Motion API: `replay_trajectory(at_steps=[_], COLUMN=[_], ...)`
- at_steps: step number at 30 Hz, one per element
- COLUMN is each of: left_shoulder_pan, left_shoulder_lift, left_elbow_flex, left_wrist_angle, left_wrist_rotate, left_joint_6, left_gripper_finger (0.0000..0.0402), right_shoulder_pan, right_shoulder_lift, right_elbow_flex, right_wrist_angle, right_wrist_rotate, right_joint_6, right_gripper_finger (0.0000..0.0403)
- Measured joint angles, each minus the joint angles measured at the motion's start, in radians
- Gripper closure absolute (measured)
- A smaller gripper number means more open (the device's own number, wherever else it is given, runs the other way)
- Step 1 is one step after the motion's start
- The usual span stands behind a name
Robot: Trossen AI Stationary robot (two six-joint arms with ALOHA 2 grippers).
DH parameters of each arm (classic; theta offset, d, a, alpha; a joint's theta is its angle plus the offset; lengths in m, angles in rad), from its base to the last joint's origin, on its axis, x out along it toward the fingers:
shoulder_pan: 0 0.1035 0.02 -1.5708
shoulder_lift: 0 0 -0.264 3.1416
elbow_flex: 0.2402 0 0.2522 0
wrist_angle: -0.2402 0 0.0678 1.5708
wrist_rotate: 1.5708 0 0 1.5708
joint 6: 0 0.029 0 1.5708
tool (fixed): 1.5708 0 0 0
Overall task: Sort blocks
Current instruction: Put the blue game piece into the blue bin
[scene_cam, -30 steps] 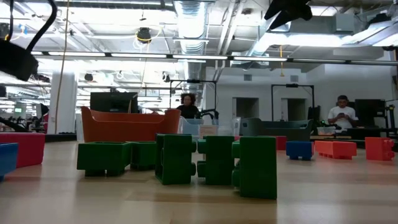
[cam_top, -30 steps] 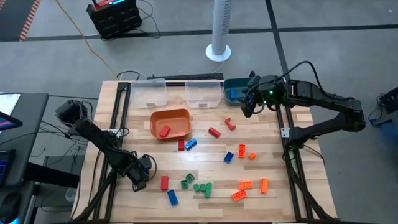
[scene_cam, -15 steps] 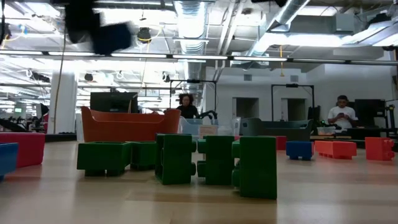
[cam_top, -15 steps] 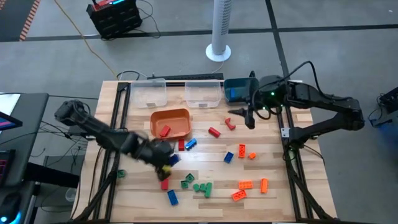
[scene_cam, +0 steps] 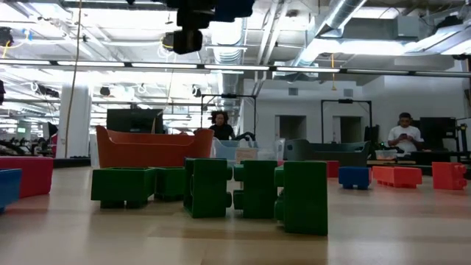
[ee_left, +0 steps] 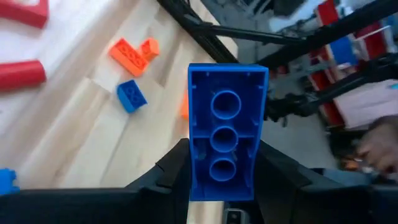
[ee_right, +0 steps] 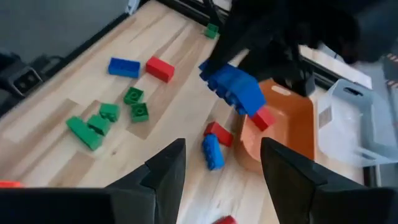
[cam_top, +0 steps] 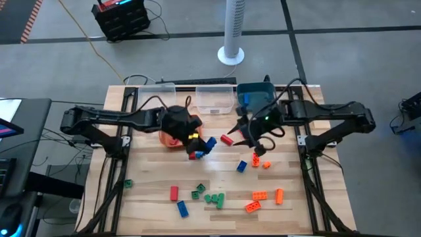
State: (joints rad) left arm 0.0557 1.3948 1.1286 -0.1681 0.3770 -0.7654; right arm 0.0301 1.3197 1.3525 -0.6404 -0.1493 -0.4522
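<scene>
Left gripper (ee_left: 224, 186): clamped on blue block (ee_left: 227, 130) — above the table, by the orange bin (cam_top: 172, 135).
Right gripper (ee_right: 221, 168): fingers apart, empty, near mid-table.
Risk: arms close — collision could knock the block loose.

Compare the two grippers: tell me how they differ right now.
The left gripper is shut on a blue block, carried above the table beside the orange bin; the right gripper is open and empty. Left sits mid-table, right nearer the teal bin. Both are dark and two-fingered.
</scene>
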Motion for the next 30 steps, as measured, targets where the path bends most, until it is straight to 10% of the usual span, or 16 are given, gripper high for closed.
replay_trajectory(at_steps=[11, 30], left_shoulder_pan=[0.053, 0.098], left_shoulder_lift=[0.065, 0.071], left_elbow_flex=[-0.001, 0.000], left_wrist_angle=[0.088, 0.042], left_wrist_rotate=[0.298, 0.441], left_joint_6=[-0.111, -0.112], left_gripper_finger=[0.0273, 0.0273], right_shoulder_pan=[0.019, 0.041], right_shoulder_lift=[0.088, 0.170], right_elbow_flex=[0.001, 0.073], right_wrist_angle=[0.207, 0.150], right_wrist_rotate=[0.019, 0.016], right_joint_6=[-0.073, -0.003], right_gripper_finger=[0.0189, 0.0216])
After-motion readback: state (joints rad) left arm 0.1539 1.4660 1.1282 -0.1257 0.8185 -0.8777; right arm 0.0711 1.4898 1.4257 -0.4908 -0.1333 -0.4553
